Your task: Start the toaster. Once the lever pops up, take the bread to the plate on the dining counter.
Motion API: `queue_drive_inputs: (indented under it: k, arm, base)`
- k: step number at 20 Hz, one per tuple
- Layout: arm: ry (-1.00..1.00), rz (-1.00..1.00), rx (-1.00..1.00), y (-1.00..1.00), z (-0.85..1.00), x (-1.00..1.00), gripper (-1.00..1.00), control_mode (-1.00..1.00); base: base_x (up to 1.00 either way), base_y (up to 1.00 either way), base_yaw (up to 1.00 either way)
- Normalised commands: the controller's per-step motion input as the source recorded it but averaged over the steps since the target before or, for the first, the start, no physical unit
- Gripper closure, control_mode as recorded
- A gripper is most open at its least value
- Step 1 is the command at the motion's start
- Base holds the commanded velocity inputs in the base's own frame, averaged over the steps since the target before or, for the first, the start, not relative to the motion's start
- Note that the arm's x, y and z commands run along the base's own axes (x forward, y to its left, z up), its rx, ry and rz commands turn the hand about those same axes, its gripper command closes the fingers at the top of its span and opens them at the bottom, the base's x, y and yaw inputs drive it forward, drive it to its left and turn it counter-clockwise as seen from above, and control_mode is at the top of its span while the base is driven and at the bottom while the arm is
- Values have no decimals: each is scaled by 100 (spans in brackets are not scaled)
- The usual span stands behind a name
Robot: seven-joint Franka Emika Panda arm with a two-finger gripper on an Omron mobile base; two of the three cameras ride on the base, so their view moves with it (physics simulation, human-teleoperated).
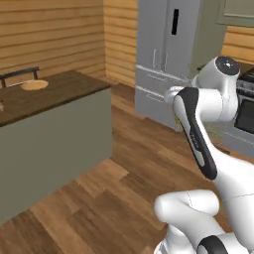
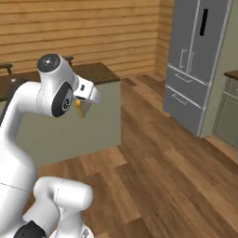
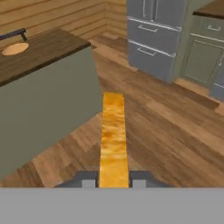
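Observation:
In the hand view my gripper [image 3: 113, 181] is shut on the bread [image 3: 113, 135], a golden-tan slice seen edge-on that sticks out ahead between the two fingertips. From the right base view the gripper [image 2: 82, 103] hangs in front of the dining counter [image 2: 100, 73] with a sliver of the bread [image 2: 78, 109] below the hand. The round orange-tan plate [image 1: 33, 85] lies on the dark wood dining counter [image 1: 64, 89], far left of the arm; the plate [image 3: 15, 48] sits at the upper left of the hand view on the counter [image 3: 48, 48]. The toaster is out of view.
A grey fridge [image 1: 166, 54] stands at the back, with grey-green cabinets [image 3: 203, 57] beside it and an oven [image 1: 246, 111] at the right edge. A dark chair back [image 1: 20, 75] rises behind the plate. Open wooden floor [image 1: 129, 163] lies between me and the counter.

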Motion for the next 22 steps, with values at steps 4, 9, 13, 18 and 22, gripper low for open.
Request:
queue_drive_inputs:
  k: [4, 9, 13, 18, 22]
  arm:
    - [0, 0, 0, 0, 0, 0, 100, 100]
    - [0, 0, 0, 0, 0, 0, 100, 100]
    - [0, 0, 0, 0, 0, 0, 100, 100]
    - [0, 0, 0, 0, 0, 0, 100, 100]
    - [0, 0, 0, 0, 0, 0, 100, 100]
  base:
    - [61, 0, 88]
    - [100, 0, 45]
    - [100, -18, 28]
    - [100, -73, 31]
    - [100, -74, 29]
